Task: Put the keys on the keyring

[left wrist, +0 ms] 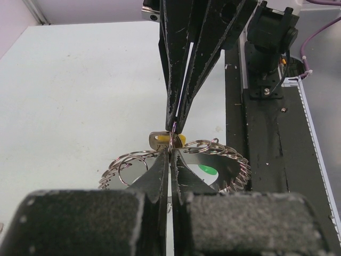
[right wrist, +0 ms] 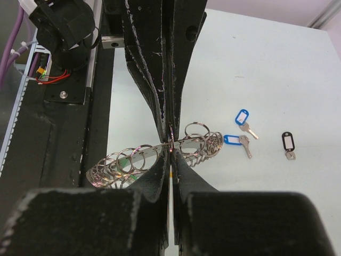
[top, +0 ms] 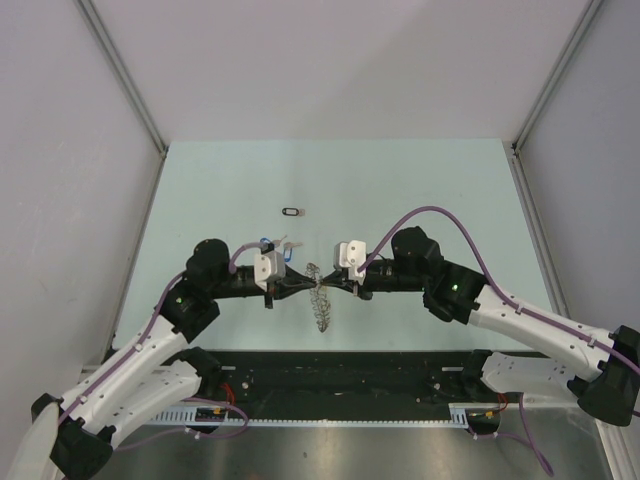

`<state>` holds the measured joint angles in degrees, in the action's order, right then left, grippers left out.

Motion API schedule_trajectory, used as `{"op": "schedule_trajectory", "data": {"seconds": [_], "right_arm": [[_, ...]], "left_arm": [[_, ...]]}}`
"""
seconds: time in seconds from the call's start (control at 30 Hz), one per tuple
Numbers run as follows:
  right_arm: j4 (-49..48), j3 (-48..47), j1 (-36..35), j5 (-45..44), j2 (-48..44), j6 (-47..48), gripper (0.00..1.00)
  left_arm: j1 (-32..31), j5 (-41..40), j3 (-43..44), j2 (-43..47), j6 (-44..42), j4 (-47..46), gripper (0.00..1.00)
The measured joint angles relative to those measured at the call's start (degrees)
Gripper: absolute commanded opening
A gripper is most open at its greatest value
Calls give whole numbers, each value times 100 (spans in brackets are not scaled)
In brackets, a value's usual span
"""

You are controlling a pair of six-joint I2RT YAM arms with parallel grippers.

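Left pincer (left wrist: 169, 152) and right pincer (right wrist: 170, 151) are clamping the keyring (right wrist: 128, 162) rim, tip to tip; it is probably handling light, floppy, slippery.

Yellow-tagged key (left wrist: 178, 141) only partly in sight; green tag (left wrist: 206, 170) perhaps beneath the keyring (left wrist: 123, 166).

One keyring (right wrist: 120, 162), two blue keys (right wrist: 242, 120) (right wrist: 237, 141), one black key (right wrist: 288, 143), one yellow key (left wrist: 178, 140)
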<state>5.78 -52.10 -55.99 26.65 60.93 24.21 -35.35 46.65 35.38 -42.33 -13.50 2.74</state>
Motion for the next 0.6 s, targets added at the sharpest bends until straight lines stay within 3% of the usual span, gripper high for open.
{"op": "schedule_trajectory", "data": {"seconds": [0.6], "right_arm": [[-11, 0, -44, -140, 50, 168, 0]], "left_arm": [[-26, -455, 595, -284, 614, 1005, 0]]}}
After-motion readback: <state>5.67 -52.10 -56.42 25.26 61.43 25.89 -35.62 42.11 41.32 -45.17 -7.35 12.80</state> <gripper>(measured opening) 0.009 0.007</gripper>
